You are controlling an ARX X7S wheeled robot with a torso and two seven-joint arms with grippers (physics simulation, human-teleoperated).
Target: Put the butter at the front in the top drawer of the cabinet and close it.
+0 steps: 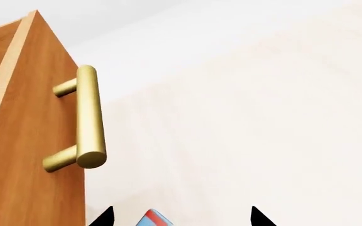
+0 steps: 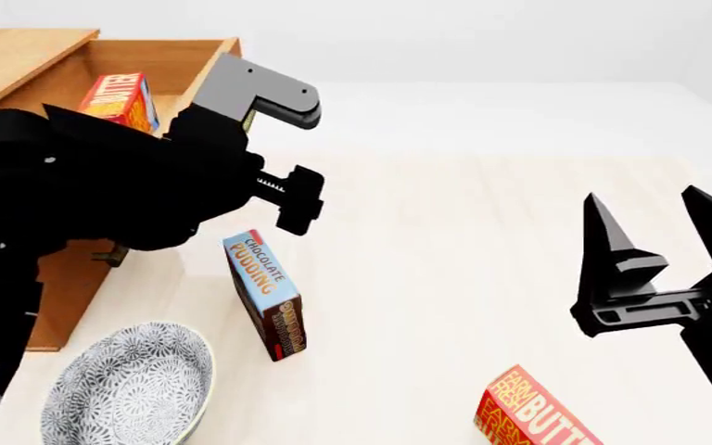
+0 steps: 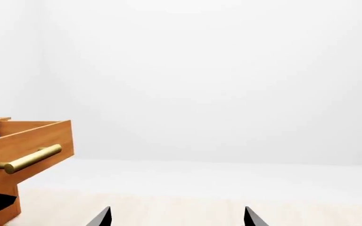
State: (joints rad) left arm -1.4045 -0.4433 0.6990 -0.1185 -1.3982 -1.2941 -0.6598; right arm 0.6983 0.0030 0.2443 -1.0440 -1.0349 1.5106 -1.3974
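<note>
Red-orange butter carton (image 2: pixel 119 100) lies inside the pulled-out top drawer (image 2: pixel 214 69) of the cabinet (image 2: pixel 16 56). Left gripper (image 1: pixel 181 217) sits in front of the drawer's brass handle (image 1: pixel 88 117), fingers spread, empty. Right gripper (image 2: pixel 666 243) is spread too, well apart from the drawer, above a second butter carton (image 2: pixel 532 413).

Both grippers' fingers (image 2: pixel 614 243) apart, empty.

Pale wood floor (image 2: pixel 480 232) (plain white bkgd)
</note>
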